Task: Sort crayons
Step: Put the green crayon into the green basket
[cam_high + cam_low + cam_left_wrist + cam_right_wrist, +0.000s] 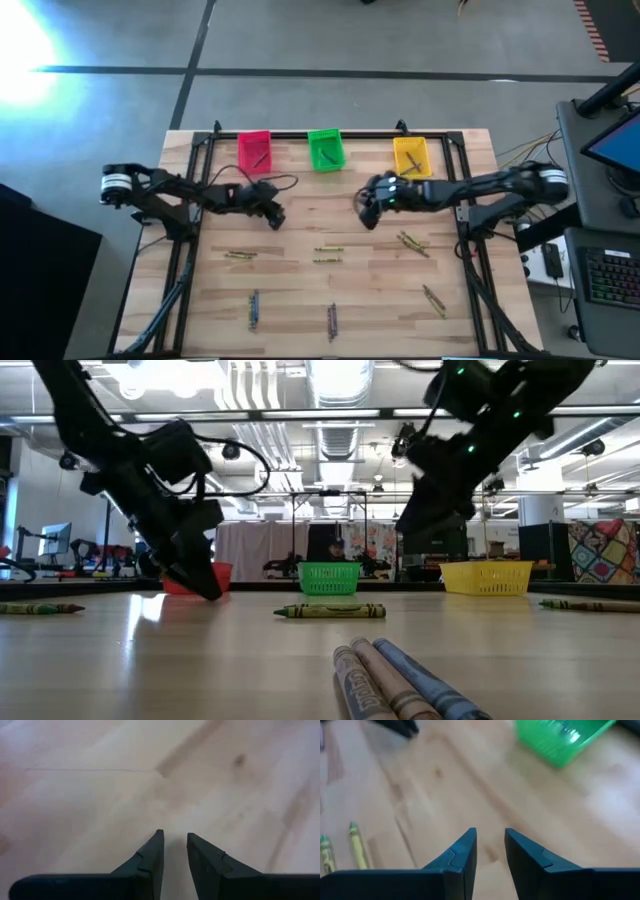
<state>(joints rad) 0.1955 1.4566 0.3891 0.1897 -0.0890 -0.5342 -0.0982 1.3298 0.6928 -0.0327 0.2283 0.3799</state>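
- From above I see my left gripper low over bare wood in front of the pink bin. Its wrist view shows the fingers a narrow gap apart with only table between them — nothing held.
- My right gripper hangs over the table between the green bin and the yellow bin, a little nearer me than both. Its fingers also stand a narrow slit apart, empty.
- The crayons lie loose on the table in small clusters: one pair left of centre, one at the centre, one near the right gripper, one farther right, and two bluish clusters along the near edge.
- Each bin seems to hold a thin stick or two, but I cannot make out the colours from overhead.
- In the right wrist view two yellowish crayons show at the edge, one cut off by the frame; the green bin is only partly in frame too.
- At table height, one olive crayon lies crosswise at the centre, and a cluster of three runs out of the bottom of the frame; the labels are too blurred to read.
- The pink bin is mostly hidden behind the left arm there.
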